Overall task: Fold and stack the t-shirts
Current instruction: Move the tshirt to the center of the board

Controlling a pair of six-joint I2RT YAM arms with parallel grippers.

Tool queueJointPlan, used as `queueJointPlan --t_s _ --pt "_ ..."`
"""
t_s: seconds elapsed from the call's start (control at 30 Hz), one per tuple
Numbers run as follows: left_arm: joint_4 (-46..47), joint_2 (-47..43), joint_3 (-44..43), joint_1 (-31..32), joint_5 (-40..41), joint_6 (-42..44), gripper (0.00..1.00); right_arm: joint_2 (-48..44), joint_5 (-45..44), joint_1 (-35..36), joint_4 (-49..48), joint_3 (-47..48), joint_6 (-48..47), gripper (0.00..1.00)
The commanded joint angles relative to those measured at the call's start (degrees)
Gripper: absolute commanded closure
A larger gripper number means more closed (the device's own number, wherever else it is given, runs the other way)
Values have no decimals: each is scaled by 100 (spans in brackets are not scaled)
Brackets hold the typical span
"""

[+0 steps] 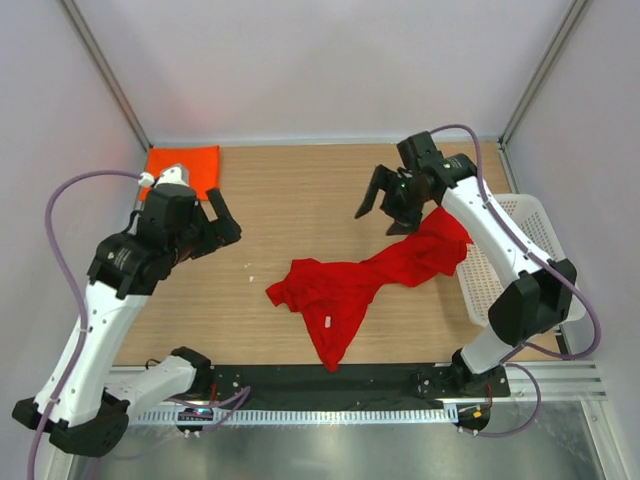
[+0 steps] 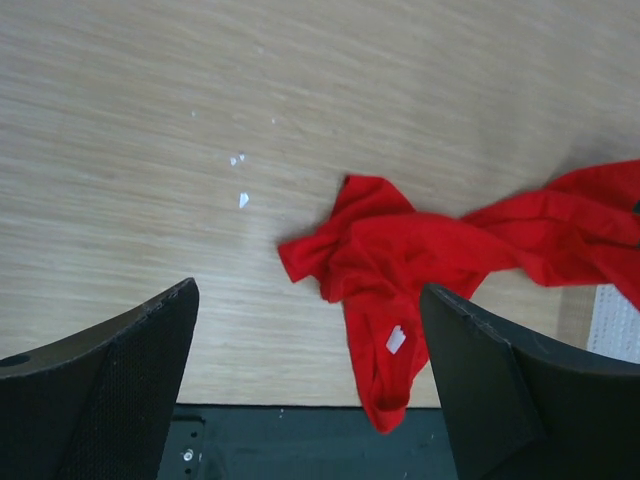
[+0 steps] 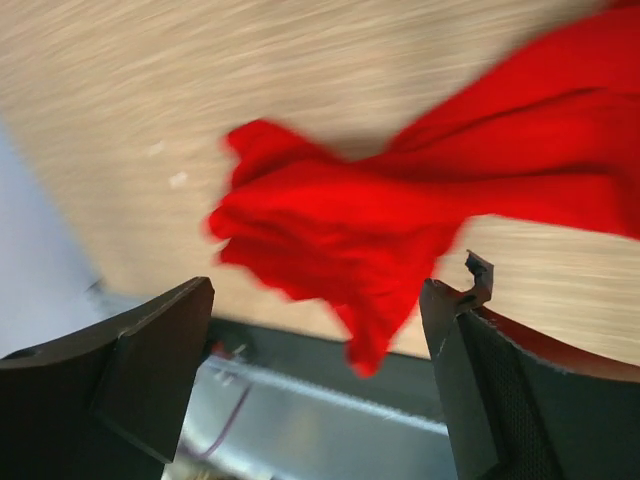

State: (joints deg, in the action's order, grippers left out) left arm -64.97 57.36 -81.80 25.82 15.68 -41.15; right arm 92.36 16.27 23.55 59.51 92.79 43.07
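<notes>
The red t-shirt [image 1: 365, 280] lies crumpled and stretched across the middle of the table, one end hanging over the front edge, the other near the basket. It also shows in the left wrist view [image 2: 420, 260] and, blurred, in the right wrist view [image 3: 400, 220]. The orange t-shirt [image 1: 185, 166] lies folded flat at the back left corner. My left gripper [image 1: 225, 215] is open and empty, just right of the orange shirt. My right gripper [image 1: 385, 205] is open and empty, above the table just behind the red shirt's right end.
A white mesh basket [image 1: 530, 240] stands at the right edge, partly under the right arm; its corner shows in the left wrist view [image 2: 618, 320]. A black strip [image 1: 330, 380] runs along the table's front. Small white specks [image 2: 240, 180] lie on the wood.
</notes>
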Motion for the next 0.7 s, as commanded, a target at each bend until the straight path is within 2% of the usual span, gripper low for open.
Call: queueJointPlan --t_s 0.0,0.07,0.2,0.33,0.5,0.67 --pt "221 371 322 -16 -741 36 9 -596 -1895 -254 203 -724 -718 8" --pt "396 556 541 -16 -1101 45 9 -457 -2241 -342 106 -999 -896 8" --pt "661 1320 1025 168 -2225 -51 16 -43 -2559 -342 -245 -1404 -1292 8" --pt "722 2129 1131 651 -2428 -8 15 160 -2349 -342 -763 -2017 -1704 8" --pt "872 2797 1298 705 -2746 -52 13 493 -2146 -334 -1493 -2397 -2223 7" --pt "1100 3061 1421 705 -3158 -60 13 845 -1839 -325 -1670 -2336 -2409 7"
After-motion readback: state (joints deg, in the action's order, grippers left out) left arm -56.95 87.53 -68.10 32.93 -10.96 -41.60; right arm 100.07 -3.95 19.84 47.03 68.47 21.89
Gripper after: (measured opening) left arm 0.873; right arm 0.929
